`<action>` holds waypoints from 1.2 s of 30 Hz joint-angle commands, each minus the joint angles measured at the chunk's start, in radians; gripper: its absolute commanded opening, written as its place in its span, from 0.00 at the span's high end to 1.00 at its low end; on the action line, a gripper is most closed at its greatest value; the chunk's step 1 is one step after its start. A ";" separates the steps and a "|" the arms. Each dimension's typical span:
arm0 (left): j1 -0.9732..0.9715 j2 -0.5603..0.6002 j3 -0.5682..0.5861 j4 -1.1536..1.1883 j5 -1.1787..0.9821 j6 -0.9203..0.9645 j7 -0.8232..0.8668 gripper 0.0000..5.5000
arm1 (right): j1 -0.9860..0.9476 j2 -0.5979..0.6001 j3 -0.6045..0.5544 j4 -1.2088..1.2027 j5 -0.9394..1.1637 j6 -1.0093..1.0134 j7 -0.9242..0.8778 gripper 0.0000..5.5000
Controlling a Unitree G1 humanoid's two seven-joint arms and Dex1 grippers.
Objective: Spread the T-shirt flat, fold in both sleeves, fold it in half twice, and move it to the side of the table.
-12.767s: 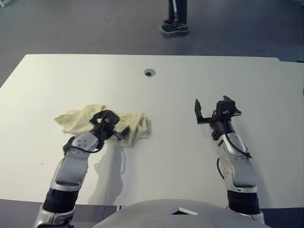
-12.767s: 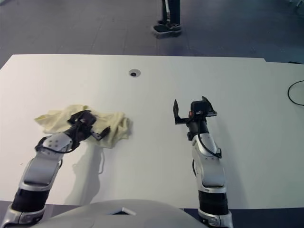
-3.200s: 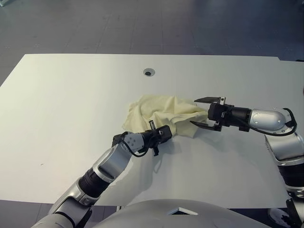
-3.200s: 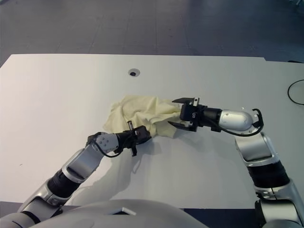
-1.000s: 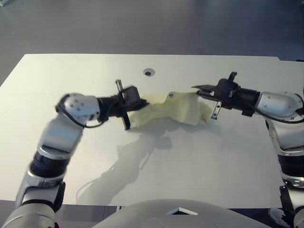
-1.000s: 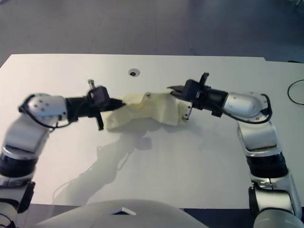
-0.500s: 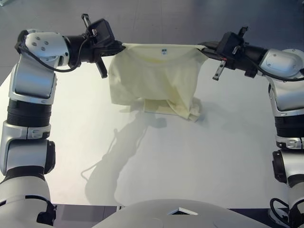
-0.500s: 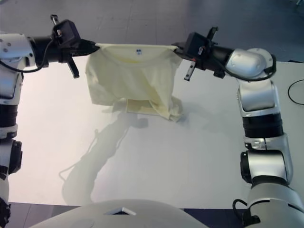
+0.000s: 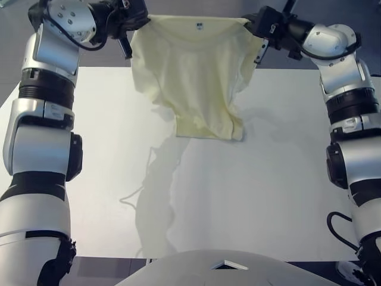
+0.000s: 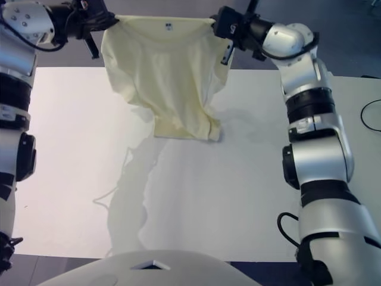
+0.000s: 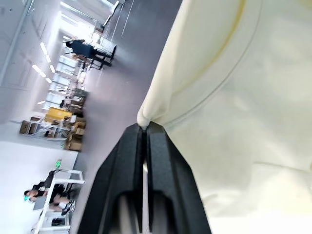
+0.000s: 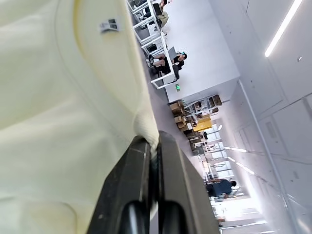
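Up close, left fingers [image 11: 124, 168] and right fingers [image 12: 130, 178] pinch the T-shirt [image 9: 190, 71]; head views show hem touching the table [image 9: 268, 179].

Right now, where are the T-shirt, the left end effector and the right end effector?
T-shirt [image 9: 193, 71]: left eye view, middle of the hanging front.
left end effector [image 11: 144, 128]: left wrist view, fingertips pinching the shirt's edge.
right end effector [image 12: 152, 141]: right wrist view, fingertips pinching the shirt's edge.

T-shirt [image 10: 169, 71] hung spread above the tabletop [image 10: 250, 179]. Jaws of the left gripper [image 10: 113, 21] pinched one shoulder, those of the right gripper [image 10: 215, 22] the other. Hem sat low near the tabletop; contact unclear.
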 commanded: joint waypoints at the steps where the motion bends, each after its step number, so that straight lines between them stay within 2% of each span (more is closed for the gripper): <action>1: -0.076 -0.006 -0.017 0.109 0.057 -0.049 0.060 0.99 | -0.088 0.004 0.020 0.101 -0.060 -0.041 -0.074 1.00; 7: -0.154 -0.008 -0.058 0.211 0.162 -0.121 0.223 0.99 | -0.171 0.001 0.043 0.201 -0.131 -0.068 -0.194 1.00; 10: -0.165 -0.005 -0.060 0.227 0.174 -0.158 0.238 0.99 | -0.190 0.000 0.043 0.217 -0.137 -0.082 -0.203 1.00; 14: -0.128 0.015 -0.059 0.201 0.166 -0.221 0.185 0.99 | -0.174 -0.019 0.033 0.190 -0.121 -0.117 -0.155 1.00; 17: -0.024 0.055 -0.042 0.101 0.110 -0.265 0.052 0.99 | -0.095 -0.053 0.021 0.093 -0.067 -0.155 -0.024 1.00; 20: 0.201 0.141 0.007 -0.199 -0.040 -0.211 -0.155 0.99 | 0.071 -0.121 -0.004 -0.150 0.062 -0.111 0.178 1.00; 22: 0.423 0.224 0.051 -0.514 -0.170 -0.090 -0.270 0.99 | 0.234 -0.199 -0.025 -0.401 0.179 -0.004 0.324 1.00; 25: 0.734 0.342 0.104 -0.909 -0.309 0.075 -0.359 0.99 | 0.475 -0.321 -0.042 -0.751 0.353 0.188 0.496 1.00; 28: 1.000 0.417 0.128 -1.219 -0.419 0.197 -0.390 0.99 | 0.732 -0.444 -0.038 -1.059 0.510 0.360 0.591 1.00; 31: 1.180 0.452 0.139 -1.432 -0.486 0.294 -0.388 0.99 | 0.943 -0.547 -0.024 -1.250 0.587 0.448 0.652 1.00; 36: 1.417 0.518 0.145 -1.629 -0.505 0.367 -0.410 0.99 | 1.206 -0.651 -0.025 -1.405 0.578 0.479 0.700 1.00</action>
